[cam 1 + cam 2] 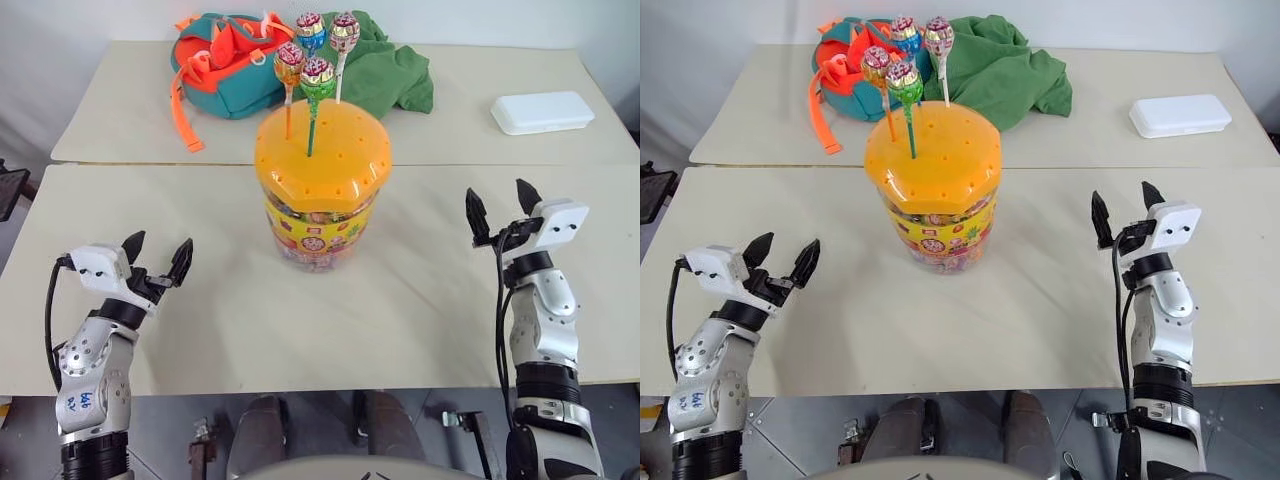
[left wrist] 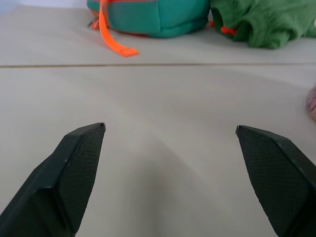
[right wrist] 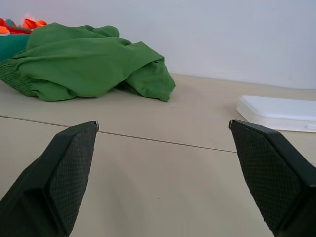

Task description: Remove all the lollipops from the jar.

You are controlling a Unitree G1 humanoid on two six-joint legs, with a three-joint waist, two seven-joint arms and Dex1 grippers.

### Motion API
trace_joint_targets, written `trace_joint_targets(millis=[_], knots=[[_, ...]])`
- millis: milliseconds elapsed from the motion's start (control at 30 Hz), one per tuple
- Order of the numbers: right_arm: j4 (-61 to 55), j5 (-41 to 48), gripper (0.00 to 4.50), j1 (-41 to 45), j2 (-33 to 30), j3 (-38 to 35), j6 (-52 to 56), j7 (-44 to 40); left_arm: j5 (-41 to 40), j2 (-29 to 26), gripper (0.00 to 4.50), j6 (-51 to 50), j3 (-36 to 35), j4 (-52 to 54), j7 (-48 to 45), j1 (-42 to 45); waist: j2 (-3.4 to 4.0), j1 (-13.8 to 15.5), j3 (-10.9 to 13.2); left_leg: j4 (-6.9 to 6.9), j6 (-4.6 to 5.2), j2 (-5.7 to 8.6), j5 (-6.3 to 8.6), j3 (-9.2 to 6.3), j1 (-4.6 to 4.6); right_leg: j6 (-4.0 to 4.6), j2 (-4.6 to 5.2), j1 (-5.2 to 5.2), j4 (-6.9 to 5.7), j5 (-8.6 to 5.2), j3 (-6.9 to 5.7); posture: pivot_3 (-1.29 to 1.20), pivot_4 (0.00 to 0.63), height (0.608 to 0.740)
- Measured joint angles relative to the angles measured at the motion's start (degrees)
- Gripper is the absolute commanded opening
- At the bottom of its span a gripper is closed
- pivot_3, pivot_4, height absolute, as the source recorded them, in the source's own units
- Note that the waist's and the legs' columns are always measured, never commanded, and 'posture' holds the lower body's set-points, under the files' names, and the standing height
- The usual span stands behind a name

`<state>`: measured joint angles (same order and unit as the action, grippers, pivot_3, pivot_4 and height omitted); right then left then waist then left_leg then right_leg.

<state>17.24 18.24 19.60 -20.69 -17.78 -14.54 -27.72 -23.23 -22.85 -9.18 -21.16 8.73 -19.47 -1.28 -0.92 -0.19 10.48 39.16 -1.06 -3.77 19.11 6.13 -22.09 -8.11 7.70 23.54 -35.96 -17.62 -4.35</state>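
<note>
Left gripper [image 1: 158, 252] hovers above the near-left part of the cream table [image 1: 420, 300], its two black fingers spread wide with nothing between them. Behind it, on the far table, lies a teal-and-orange bag [image 1: 225, 62] with an orange strap trailing toward the seam. Centre stage stands the jar [image 1: 318, 185] – clear tub, printed label, domed orange lid – upright and well apart from both arms. All four lollipops [image 1: 318, 72] rise from holes in the lid, on orange, green, blue and white sticks. A crumpled green cloth [image 1: 385, 70] sits just behind them. Right gripper [image 1: 500, 205] points up and forward over the near-right side – fingers parted, empty. A white lidded box [image 1: 543, 112] rests far right.
</note>
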Motion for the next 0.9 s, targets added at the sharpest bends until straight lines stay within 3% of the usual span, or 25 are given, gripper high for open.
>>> trace_joint_targets(millis=[167, 333, 467, 600, 700, 900], knots=[[-6.33, 5.44, 4.44, -3.47, -5.25, 1.52, 4.71, -10.42, -5.12, -1.74, 4.5, -0.38, -0.61, -0.03, -6.97, 2.77, 0.0, 0.24, 0.0, -0.01, 0.0, -0.01, 0.01, -0.01, -0.02, 0.0, 0.0, 0.0, 0.01, 0.0, 0.0, 0.0, 0.15, 0.74], [-21.95, 18.12, 4.44, -12.82, -15.79, -4.12, 11.61, -22.57, -17.73, -14.27, 4.5, -7.01, -4.43, -3.57, -24.46, 9.03, 0.02, 0.41, 0.01, 0.0, 0.01, -0.02, 0.02, -0.01, 0.03, 0.0, -0.04, -0.06, 0.06, 0.0, -0.03, 0.0, 0.15, 0.74], [-34.76, 29.2, 4.44, -18.11, -18.09, -11.34, 17.18, -23.2, -25.68, -20.87, 4.5, -16.19, -4.64, -8.19, -32.88, 20.34, -0.02, 0.63, 0.0, 0.03, 0.0, -0.02, 0.01, -0.08, 0.02, 0.0, -0.05, -0.13, 0.04, 0.0, -0.05, 0.0, 0.15, 0.74], [-46.95, 34.98, 4.44, -21.15, -14.41, -12.06, 19.78, -17.67, -28.89, -17.66, 4.5, -21.28, -0.42, -10.28, -34.4, 35.27, -0.09, 1.62, -0.05, 0.06, 0.0, -0.01, 0.01, -0.08, 0.05, -0.04, -0.08, -0.16, 0.04, 0.02, -0.04, 0.0, 0.15, 0.74], [-52.52, 34.4, 4.44, -21.34, -9.94, -7.73, 19.75, -14.03, -29.08, -14.56, 4.5, -23.98, 4.53, -11.27, -35.3, 40.33, -0.08, 1.59, -0.05, 0.08, -0.01, 0.0, 0.01, -0.05, 0.02, -0.04, -0.08, -0.11, 0.03, 0.02, -0.03, 0.0, 0.15, 0.74], [-54.38, 31.21, 4.44, -21.88, -8.73, -4.23, 19.36, -13.52, -27.25, -11.61, 4.5, -25.69, 10.64, -13.66, -39.53, 45.72, -0.09, 1.48, -0.04, 0.07, 0.0, 0.0, 0.01, -0.03, 0.0, -0.04, -0.11, -0.05, 0.05, 0.02, -0.02, 0.0, 0.15, 0.74]])
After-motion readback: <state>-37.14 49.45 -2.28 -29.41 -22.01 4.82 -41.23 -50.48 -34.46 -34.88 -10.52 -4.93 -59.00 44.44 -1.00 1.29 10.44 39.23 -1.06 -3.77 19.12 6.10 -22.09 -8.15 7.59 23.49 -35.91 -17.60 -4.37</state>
